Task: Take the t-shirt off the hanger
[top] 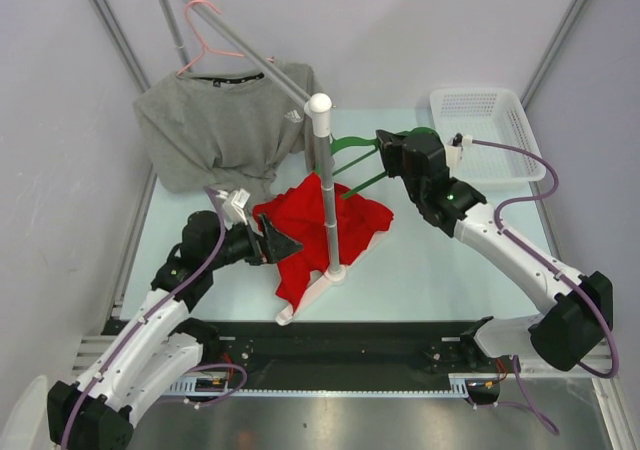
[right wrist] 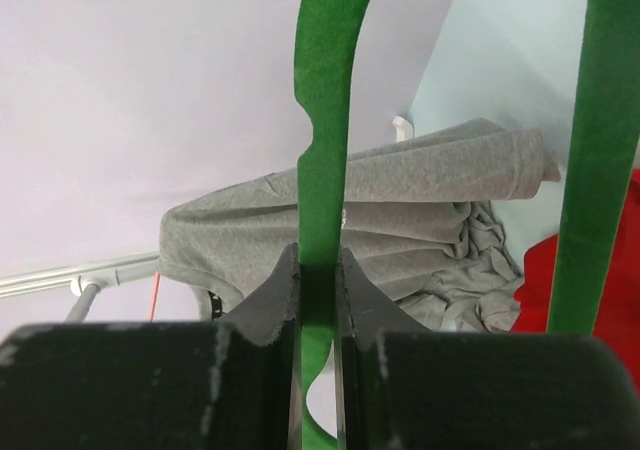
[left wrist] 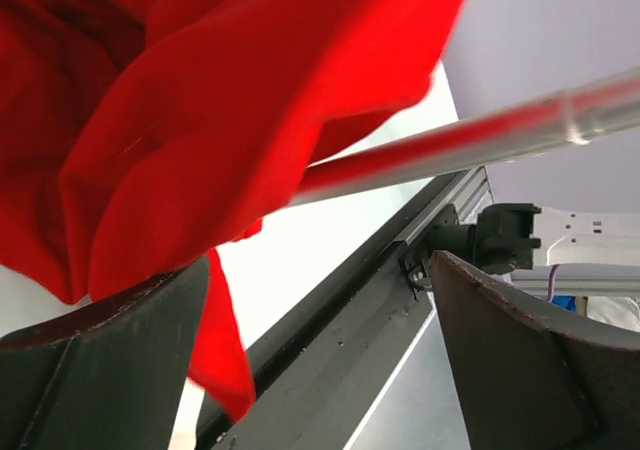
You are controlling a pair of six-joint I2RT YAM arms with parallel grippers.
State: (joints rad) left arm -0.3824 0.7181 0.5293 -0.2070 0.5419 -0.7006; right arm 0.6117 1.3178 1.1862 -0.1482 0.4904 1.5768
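The crumpled red cotton t-shirt [top: 322,226] is draped around the grey metal rack pole [top: 326,185] at the middle of the counter. The thin green plastic hanger [right wrist: 322,120], whose lower end meets the shirt, is clamped between the closed fingers of the right gripper [top: 384,152]. The left gripper [top: 281,242] is held wide open at the shirt's left side with nothing grasped, red cloth lying against one finger [left wrist: 120,360].

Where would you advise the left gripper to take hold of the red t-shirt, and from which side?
Probably the loose fold of the red t-shirt beside the open left gripper, approached from the robot's left: it hangs free, away from the green hanger clamped in the right gripper.
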